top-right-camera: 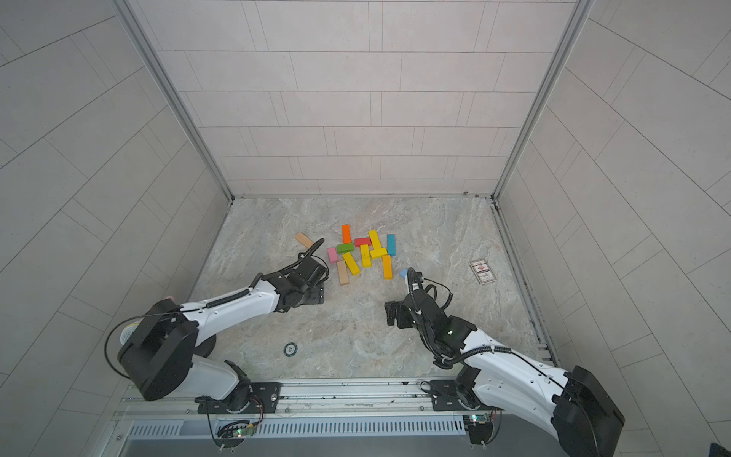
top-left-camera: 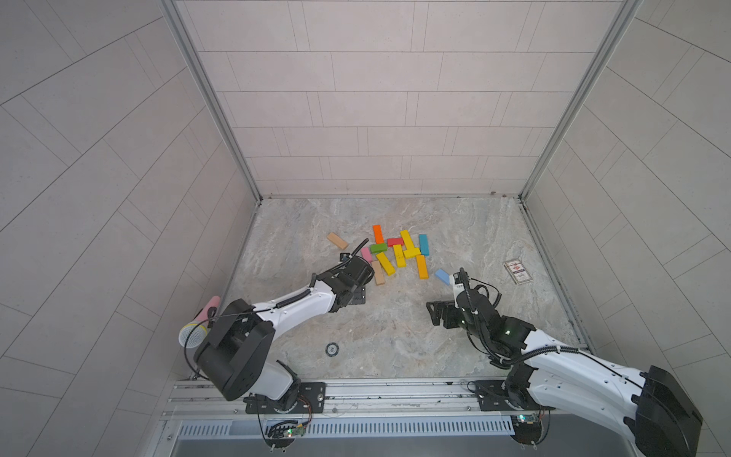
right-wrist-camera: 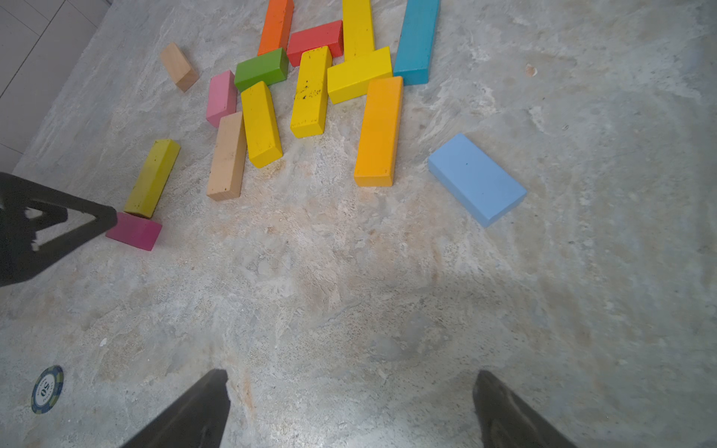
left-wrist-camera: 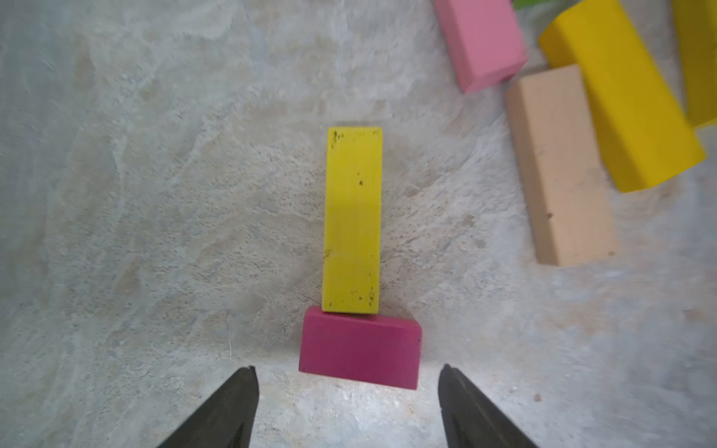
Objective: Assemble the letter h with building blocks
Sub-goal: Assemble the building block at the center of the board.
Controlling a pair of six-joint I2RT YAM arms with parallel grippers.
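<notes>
Your left claw [left-wrist-camera: 349, 370] is spread wide and holds nothing. Just ahead of its fingertips [left-wrist-camera: 240, 395] a magenta block [left-wrist-camera: 359, 349] lies on the worktop [left-wrist-camera: 116, 194]. A yellow-green bar [left-wrist-camera: 351, 217] runs straight on beyond it. The bar's near end touches the magenta block's far long side, so the two make a rough T. Further ahead and to this claw's right you have a plain wooden bar [left-wrist-camera: 558, 166], a pink block [left-wrist-camera: 481, 42] and a yellow bar [left-wrist-camera: 620, 97]. They lie at the edge of the main heap of building blocks [top-left-camera: 399, 256].

Your right claw [right-wrist-camera: 350, 373] is wide too and empty, over bare worktop. Ahead of it a light blue block [right-wrist-camera: 477, 178] lies alone, with an orange bar [right-wrist-camera: 378, 132] near it on the heap side and a teal bar [right-wrist-camera: 417, 38] further on. A printed card [top-left-camera: 518, 271] lies well apart to this claw's right, and a poker chip [right-wrist-camera: 46, 389] lies off to its left.
</notes>
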